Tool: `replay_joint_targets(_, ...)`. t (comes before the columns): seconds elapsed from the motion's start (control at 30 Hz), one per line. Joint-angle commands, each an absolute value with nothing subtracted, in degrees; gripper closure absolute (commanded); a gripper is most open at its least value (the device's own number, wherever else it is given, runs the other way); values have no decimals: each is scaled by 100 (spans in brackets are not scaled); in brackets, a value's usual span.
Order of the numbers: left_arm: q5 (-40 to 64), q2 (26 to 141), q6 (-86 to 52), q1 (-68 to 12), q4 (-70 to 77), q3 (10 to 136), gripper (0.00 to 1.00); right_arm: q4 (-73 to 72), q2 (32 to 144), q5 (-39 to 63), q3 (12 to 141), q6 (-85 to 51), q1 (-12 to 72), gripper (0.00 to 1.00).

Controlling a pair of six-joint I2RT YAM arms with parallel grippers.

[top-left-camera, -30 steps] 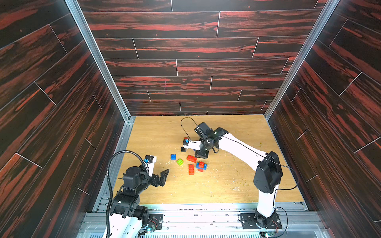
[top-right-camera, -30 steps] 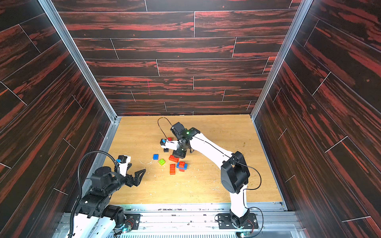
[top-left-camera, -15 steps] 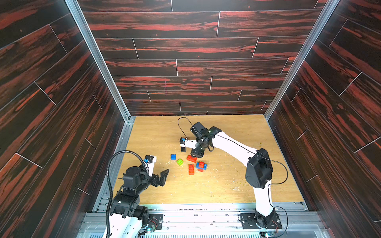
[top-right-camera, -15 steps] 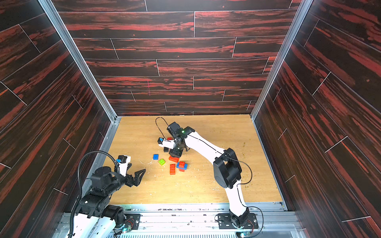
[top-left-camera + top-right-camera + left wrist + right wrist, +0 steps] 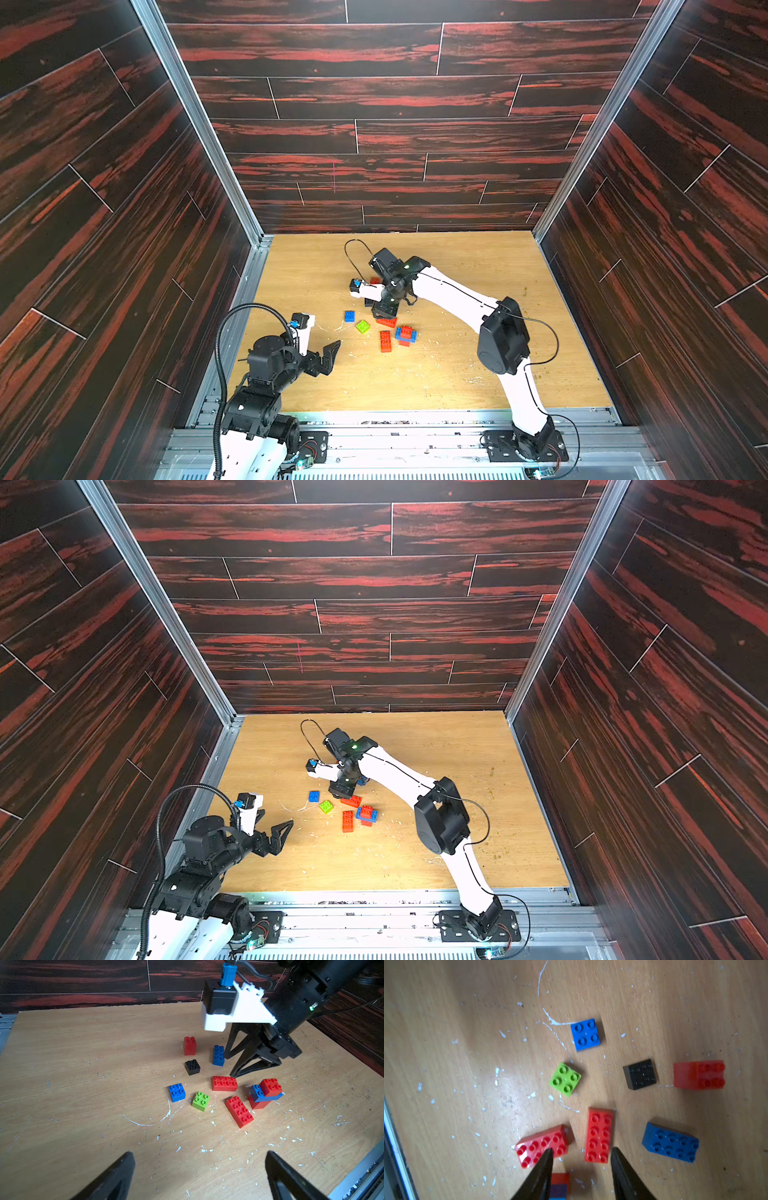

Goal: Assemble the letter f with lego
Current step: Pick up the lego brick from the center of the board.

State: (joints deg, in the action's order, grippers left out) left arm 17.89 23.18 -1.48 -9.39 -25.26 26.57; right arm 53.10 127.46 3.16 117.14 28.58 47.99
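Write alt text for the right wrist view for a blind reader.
The open right hand points at a red oblong brick on a wooden table. Nearby lie a second red oblong brick, a blue oblong brick, a blue square brick, a lime green brick, a black brick and a red block.

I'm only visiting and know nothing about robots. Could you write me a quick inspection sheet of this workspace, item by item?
Surface: wooden board, flat, scratched.
Job's things: lego, loose red, blue, black and lime bricks mid-board; one small stack, red on blue on red; no letter built yet.
Clutter: white flecks scattered over the board.
Claws: left claw wide open, empty, over the board's near left part; right claw with jaws apart, low over the red oblong bricks, gripping nothing.
Cables: black loop at the right wrist; ribbed hose arching over the left arm.
Surroundings: dark red-streaked plank walls on three sides; metal rail in front.
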Motion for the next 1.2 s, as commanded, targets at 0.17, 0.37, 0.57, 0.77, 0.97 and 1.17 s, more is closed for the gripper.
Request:
replay_joint_targets(0.17,1806,2269,-123,-957,-2521,2663,0,5596,13517,580,12620,2216,5008,52)
replay_joint_targets(0.37,1829,2274,-108,-951,-2540,2669,0,5581,13906,579,12936,1836,5120,52)
replay_joint_targets(0.57,1858,2306,-97,-961,-2531,2671,0,5546,14076,513,12949,1599,5159,52)
replay_joint_targets(0.77,1877,2280,-79,-962,-2540,2672,0,5487,14133,387,12821,1406,5177,52)
replay_joint_targets(0.97,1907,2296,-70,-958,-2540,2678,0,5446,14194,347,12781,1239,5177,51)
replay_joint_targets(1.17,1917,2294,-66,-957,-2540,2672,0,5440,14260,396,12748,1117,5187,50)
